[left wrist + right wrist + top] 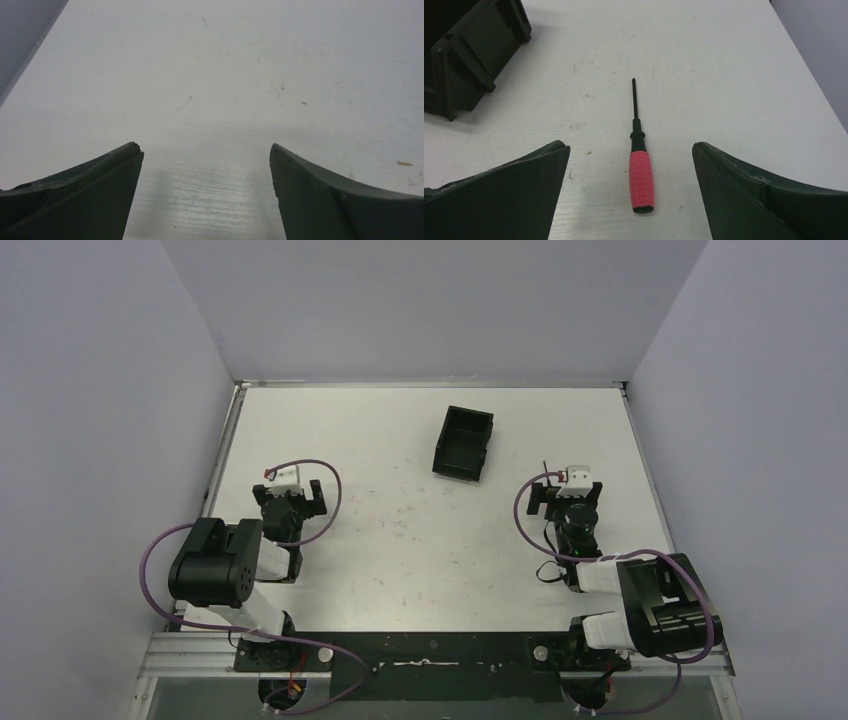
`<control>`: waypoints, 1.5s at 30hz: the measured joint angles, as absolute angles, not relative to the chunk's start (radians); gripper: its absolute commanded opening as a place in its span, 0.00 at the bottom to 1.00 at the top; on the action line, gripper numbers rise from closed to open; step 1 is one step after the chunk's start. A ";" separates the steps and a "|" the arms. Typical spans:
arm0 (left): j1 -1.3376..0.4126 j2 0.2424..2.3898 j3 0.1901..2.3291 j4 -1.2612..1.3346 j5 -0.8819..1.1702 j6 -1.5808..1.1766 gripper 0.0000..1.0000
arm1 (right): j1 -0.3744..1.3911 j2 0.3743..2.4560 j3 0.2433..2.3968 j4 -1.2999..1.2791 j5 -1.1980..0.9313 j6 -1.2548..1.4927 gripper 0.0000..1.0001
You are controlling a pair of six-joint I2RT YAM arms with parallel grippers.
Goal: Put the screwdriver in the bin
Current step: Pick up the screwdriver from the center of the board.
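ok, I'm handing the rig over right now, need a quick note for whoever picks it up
Left gripper: open, empty, over bare table.
Right gripper: open, holding nothing. Its fingers straddle the screwdriver without touching it.
Screwdriver: flat on the table, red handle toward the wrist, tip pointing away.
Bin: upright, looks empty, farther out and left of the right gripper.
Done: right arm lined up on the handle.
Left: grasp, lift, carry to the bin, release.
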State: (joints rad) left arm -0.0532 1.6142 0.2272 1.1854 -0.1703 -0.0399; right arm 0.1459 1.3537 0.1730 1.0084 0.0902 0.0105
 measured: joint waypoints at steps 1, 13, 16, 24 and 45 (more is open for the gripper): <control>-0.053 1.614 0.227 1.185 -0.170 -0.040 0.97 | 0.146 1.354 0.173 1.008 0.090 0.010 1.00; -0.053 1.614 0.227 1.186 -0.170 -0.040 0.97 | 0.149 1.240 0.205 0.860 0.089 0.010 1.00; -0.053 1.614 0.227 1.185 -0.170 -0.040 0.97 | 0.158 1.175 0.268 0.759 0.089 0.010 1.00; -0.053 1.614 0.227 1.185 -0.170 -0.040 0.97 | 0.172 1.040 0.477 0.499 0.090 -0.005 1.00; -0.053 1.614 0.227 1.185 -0.170 -0.040 0.97 | 0.178 1.161 1.251 -0.179 0.084 -0.012 1.00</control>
